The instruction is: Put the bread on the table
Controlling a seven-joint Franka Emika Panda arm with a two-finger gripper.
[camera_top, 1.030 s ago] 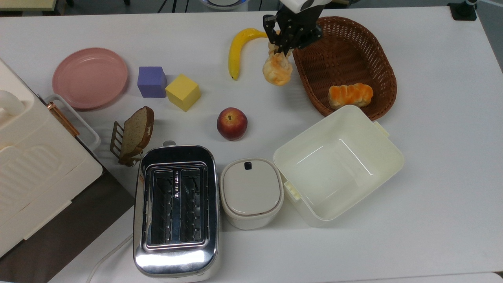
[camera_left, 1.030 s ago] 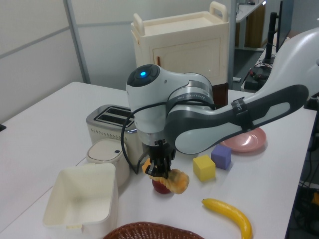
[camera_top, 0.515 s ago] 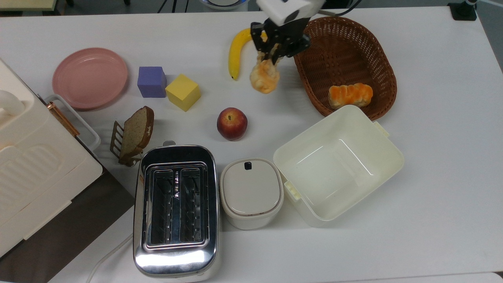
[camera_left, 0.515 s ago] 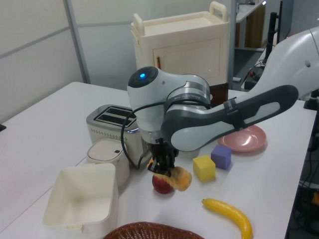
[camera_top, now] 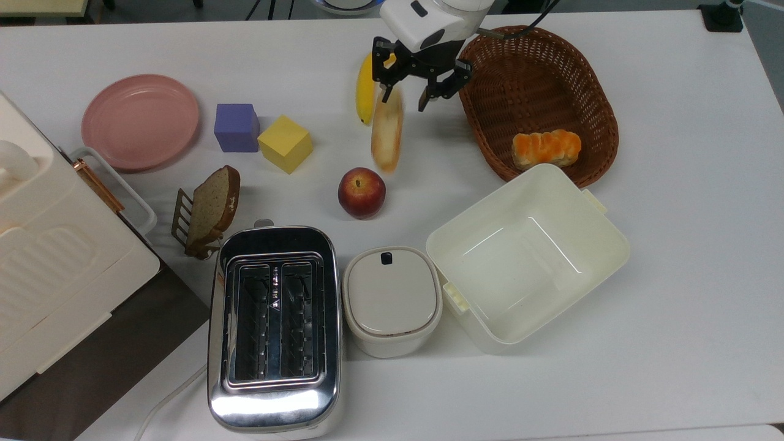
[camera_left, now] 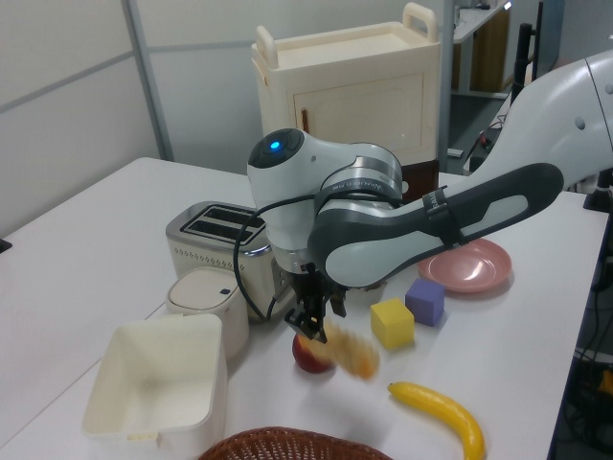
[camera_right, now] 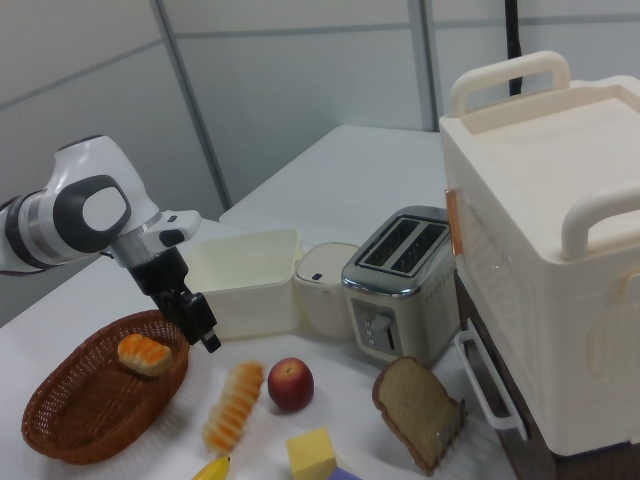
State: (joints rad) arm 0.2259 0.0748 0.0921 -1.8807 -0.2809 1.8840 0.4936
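Counts, placed relative to toaster [camera_top: 274, 327]:
- Bread rolls: two. Long bread [camera_top: 387, 129] beyond toaster, past apple; stubby orange roll [camera_top: 546, 148] in basket [camera_top: 588, 79], far side.
- Bread slice [camera_top: 212, 205]: one, just beside toaster.
- Cubes: two, purple [camera_top: 236, 127], yellow [camera_top: 285, 143].
- Apple [camera_top: 361, 192], banana [camera_top: 365, 86], pink plate [camera_top: 140, 120]: one each.
- Cream bins: two, lidded [camera_top: 392, 300] touching toaster, open [camera_top: 527, 257] next along.

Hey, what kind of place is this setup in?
Probably a robotics lab staged as a kitchen: a robot arm works over a white table holding a toaster, play-food bread and coloured blocks.
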